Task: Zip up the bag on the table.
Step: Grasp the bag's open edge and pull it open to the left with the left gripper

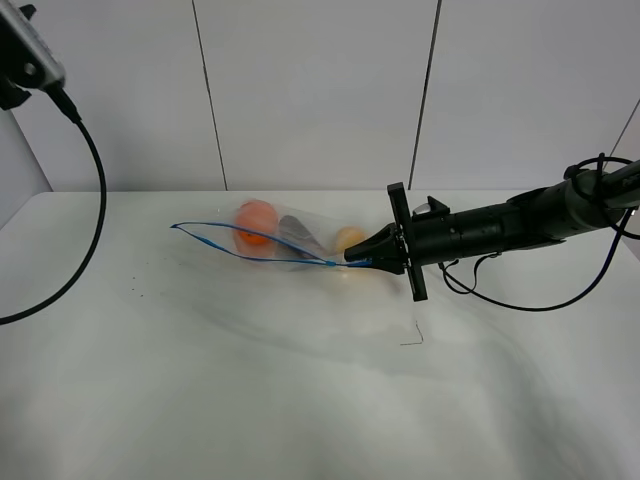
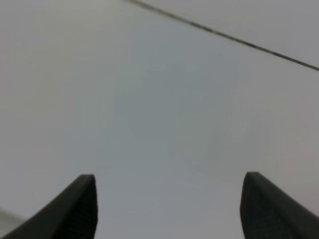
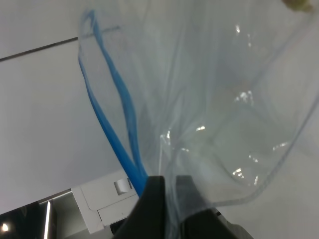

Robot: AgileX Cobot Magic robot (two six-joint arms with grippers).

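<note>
Two arms: right gripper (image 1: 354,261) is pressed together, pinching the bag's (image 1: 290,238) blue zip strip (image 3: 133,167) at its right end; strip edges part further along. Bag lies mid-table (image 1: 300,400), w/ wide bare room around. We see left gripper (image 2: 169,175) spread, empty.

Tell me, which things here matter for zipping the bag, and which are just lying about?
For the job: bag; its blue zipper strip; right tool, shut on the strip's end; table.
Just there: orange, eggplant and pear inside the bag; thin dark thread on the table; left tool, open.
</note>
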